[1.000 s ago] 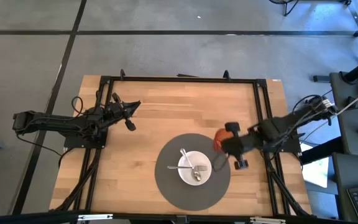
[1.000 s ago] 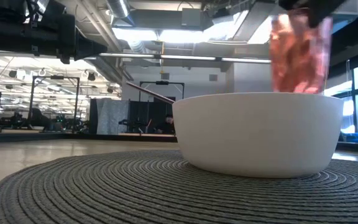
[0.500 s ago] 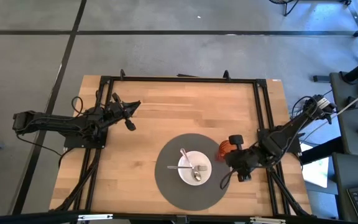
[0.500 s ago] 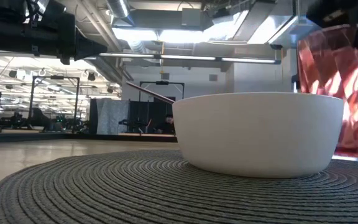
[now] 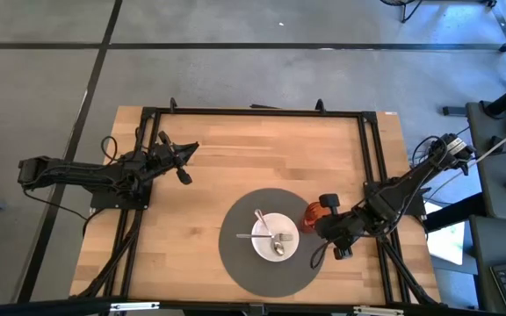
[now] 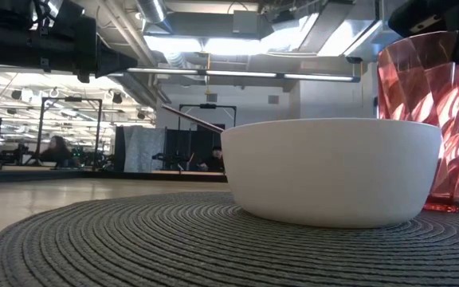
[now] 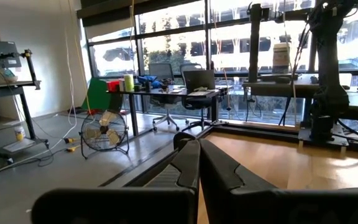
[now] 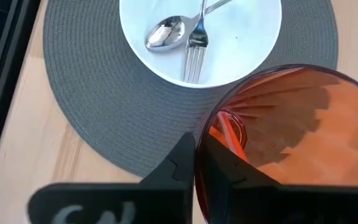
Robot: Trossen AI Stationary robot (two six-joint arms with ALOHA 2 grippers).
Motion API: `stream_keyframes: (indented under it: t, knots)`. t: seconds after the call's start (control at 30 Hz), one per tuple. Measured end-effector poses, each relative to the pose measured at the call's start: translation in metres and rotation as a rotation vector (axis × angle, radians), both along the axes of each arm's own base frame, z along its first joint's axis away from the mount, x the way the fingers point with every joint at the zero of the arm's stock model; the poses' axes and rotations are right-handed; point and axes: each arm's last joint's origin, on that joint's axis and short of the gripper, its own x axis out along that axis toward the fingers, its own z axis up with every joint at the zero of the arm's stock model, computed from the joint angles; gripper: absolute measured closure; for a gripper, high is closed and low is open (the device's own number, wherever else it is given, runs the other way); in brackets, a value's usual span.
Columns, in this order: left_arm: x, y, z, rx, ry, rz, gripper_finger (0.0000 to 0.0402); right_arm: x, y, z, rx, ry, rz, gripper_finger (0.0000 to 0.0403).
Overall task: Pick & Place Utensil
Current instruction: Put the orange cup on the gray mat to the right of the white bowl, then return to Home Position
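A white bowl (image 5: 275,237) sits on a round grey placemat (image 5: 244,263) and holds a spoon (image 8: 165,31) and a fork (image 8: 192,46). A red translucent cup (image 5: 312,213) stands upright on the mat's right edge, beside the bowl (image 6: 331,171). In the low view the red cup (image 6: 427,119) has its base on the mat. My right gripper (image 5: 321,216) is shut on the cup's rim. My left gripper (image 5: 183,164) waits, shut, over the table's left part, far from the mat. My right gripper pinches the cup's wall at the rim (image 8: 199,134), on the side toward the table's near edge. One finger (image 8: 227,165) is inside the cup and the other (image 8: 179,163) outside. The fingers come from above, slanting in from the table's right. The cup stands upright with its base (image 6: 445,205) on the mat.
A black frame (image 5: 253,111) runs around the wooden table top. Bare wood (image 5: 262,158) lies between the two arms and beyond the mat. Desks and chairs of the room show behind the table in the left wrist view.
My right gripper has carried the red cup down and toward the table's near edge. The cup hung in the air behind the bowl a second ago; it now stands on the mat to the bowl's right. The gripper has stayed shut on it.
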Motion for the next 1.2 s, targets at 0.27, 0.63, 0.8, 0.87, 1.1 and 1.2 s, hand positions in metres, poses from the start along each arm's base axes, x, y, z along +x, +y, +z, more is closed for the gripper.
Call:
stream_keyframes:
  t: [0.27, 0.63, 0.8, 0.87, 1.1, 1.2]
  knots:
    - [0.000, 0.000, 0.000, 0.000, 0.001, 0.000, 0.0398, 0.001, 0.000, 0.001, 0.013, 0.019, 0.048, 0.0337]
    - [0.000, 0.000, 0.000, 0.000, 0.000, 0.000, 0.0398, 0.010, 0.001, 0.047, 0.063, -0.085, 0.067, 0.0250]
    - [0.000, 0.000, 0.000, 0.000, 0.001, 0.000, 0.0398, 0.007, 0.002, 0.089, 0.083, -0.208, 0.181, 0.0238]
    - [0.000, 0.000, 0.000, 0.000, 0.001, 0.000, 0.0398, 0.000, -0.001, 0.112, 0.059, -0.321, 0.204, 0.0241]
    - [0.000, 0.000, -0.002, 0.005, 0.027, 0.002, 0.0398, -0.048, -0.036, 0.170, 0.083, -0.665, 0.291, 0.0290]
    - [0.000, 0.000, -0.003, 0.017, 0.040, 0.006, 0.0398, -0.069, -0.053, 0.174, 0.078, -0.782, 0.228, 0.0330]
